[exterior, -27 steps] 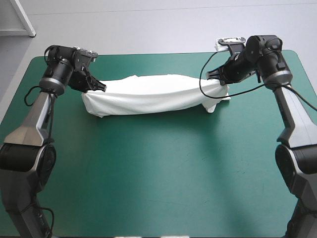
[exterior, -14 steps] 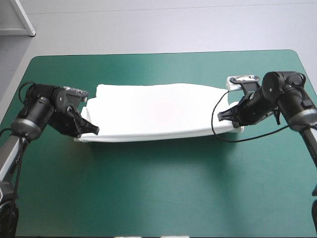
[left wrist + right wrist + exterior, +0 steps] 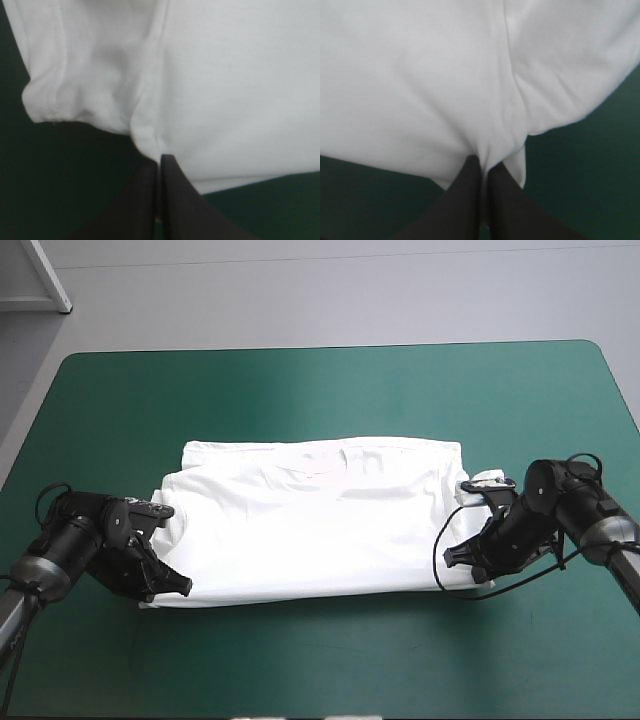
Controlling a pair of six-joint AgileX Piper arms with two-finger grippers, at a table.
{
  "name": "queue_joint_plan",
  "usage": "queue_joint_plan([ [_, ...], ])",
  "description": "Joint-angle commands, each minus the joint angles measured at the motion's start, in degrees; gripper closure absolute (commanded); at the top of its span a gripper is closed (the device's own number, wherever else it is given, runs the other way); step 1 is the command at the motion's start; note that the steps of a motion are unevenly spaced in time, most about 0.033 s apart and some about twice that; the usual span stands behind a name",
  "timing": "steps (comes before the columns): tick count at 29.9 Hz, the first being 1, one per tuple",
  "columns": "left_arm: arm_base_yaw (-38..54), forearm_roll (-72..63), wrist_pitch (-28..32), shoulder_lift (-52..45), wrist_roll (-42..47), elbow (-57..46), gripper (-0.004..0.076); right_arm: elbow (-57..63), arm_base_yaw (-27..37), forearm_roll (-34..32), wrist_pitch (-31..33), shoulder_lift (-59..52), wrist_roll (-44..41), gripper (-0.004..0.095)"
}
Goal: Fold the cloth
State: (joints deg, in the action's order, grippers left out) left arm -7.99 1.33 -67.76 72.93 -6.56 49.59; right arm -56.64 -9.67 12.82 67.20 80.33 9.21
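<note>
Closest to the robot there's just a bare strip of the teal-green cover (image 3: 320, 660). A bit past that, both grippers sit low, just above the tabletop, one at each near corner of the T-shirt (image 3: 320, 520).

The left gripper (image 3: 183, 586) is clamped onto the near-left corner. In its wrist view the black fingers (image 3: 145, 200) are pressed together into one point, with a pinch of white fabric caught at the tip. A hemmed, slightly bunched bit, which looks like a sleeve, sits just beside it on the outer side.

It's the same on the other side. The right gripper (image 3: 452, 556) is pinched down on the near-right corner, and its fingers (image 3: 465, 200) are all but closed with cloth puckering right where they meet. A small flap of fabric hangs next to them.

Between the two grippers the shirt lies spread flat on the table as a wide rectangle, roughly in the middle, and it's pretty smooth. It looks doubled over. The upper layer's far edge stops a bit short, so a band of the lower layer shows along the far side, with a few faint wrinkles there. A little white tab pokes out at the right end near the right wrist.

Beyond the shirt, more green cover runs up to the table's far edge.
</note>
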Motion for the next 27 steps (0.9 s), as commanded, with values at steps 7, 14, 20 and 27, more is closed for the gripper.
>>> queue_joint_plan([
  [7,0.0,0.7,6.7,-1.7,0.4,-1.3,0.0471,0.9,0.3,0.5,-7.7,-2.1,2.4,0.013],
  [14,0.0,2.6,7.6,-2.8,5.5,5.6,0.0206,-7.7,0.4,-1.9,-5.1,-2.1,2.2,0.0032],
  [20,1.2,9.5,7.6,-4.4,8.6,14.9,0.0209,-10.3,0.4,-2.9,-3.6,-2.2,3.3,0.0064],
  [27,14.4,0.3,10.2,-4.0,2.7,14.3,0.0209,-10.3,0.4,-3.3,-3.6,-2.2,2.4,0.0076],
])
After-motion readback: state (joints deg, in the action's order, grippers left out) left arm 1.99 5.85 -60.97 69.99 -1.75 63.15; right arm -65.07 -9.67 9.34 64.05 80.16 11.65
